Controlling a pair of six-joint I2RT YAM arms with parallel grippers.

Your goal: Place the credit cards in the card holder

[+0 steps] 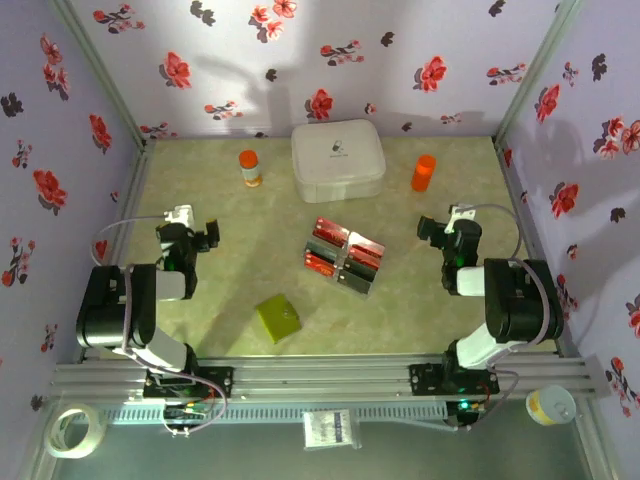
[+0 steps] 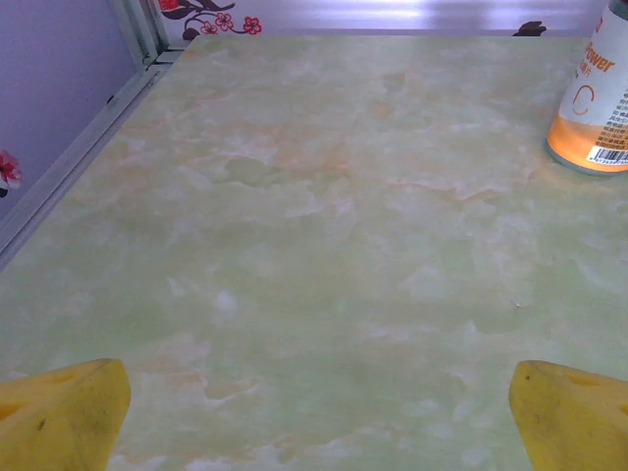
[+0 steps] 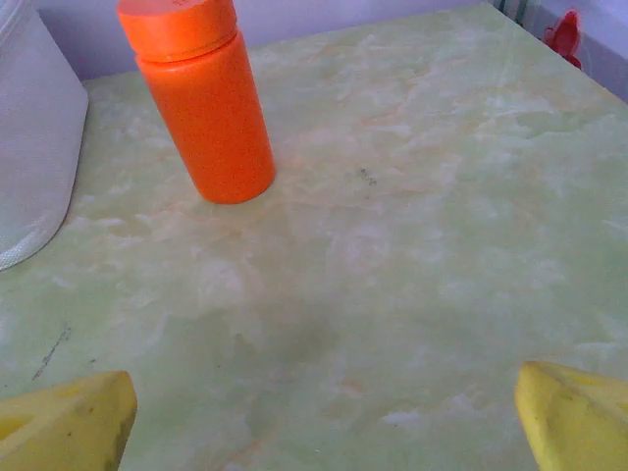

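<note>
My left gripper [image 1: 188,232] stands spread as wide as it goes, and nothing is between the jaws. In the left wrist view, its yellow fingertips [image 2: 65,412] sit at the two bottom corners with only bare marbled table [image 2: 314,245] between them. Ahead of this hand and off to its right stands a white-and-orange bottle [image 2: 595,98], well clear of the fingers. My right gripper [image 1: 450,226] is just as wide open and just as empty. Its yellow fingertips [image 3: 65,424] frame plain tabletop, touching nothing that I can see. Ahead of it and to its left stands an orange bottle [image 3: 201,98] with an orange cap. Further left, the rounded side of a white box [image 3: 29,147] comes into the right wrist view. From above, the credit cards [image 1: 345,256] lie in a tight cluster of red and dark pieces between my two hands, to the right of my left hand and to the left of my right, apart from both. The card holder [image 1: 277,318], a small olive-green square, lies flat on the table nearer my bases than either hand. It is closer to my left side and separate from the cards, and I touch neither of them.
</note>
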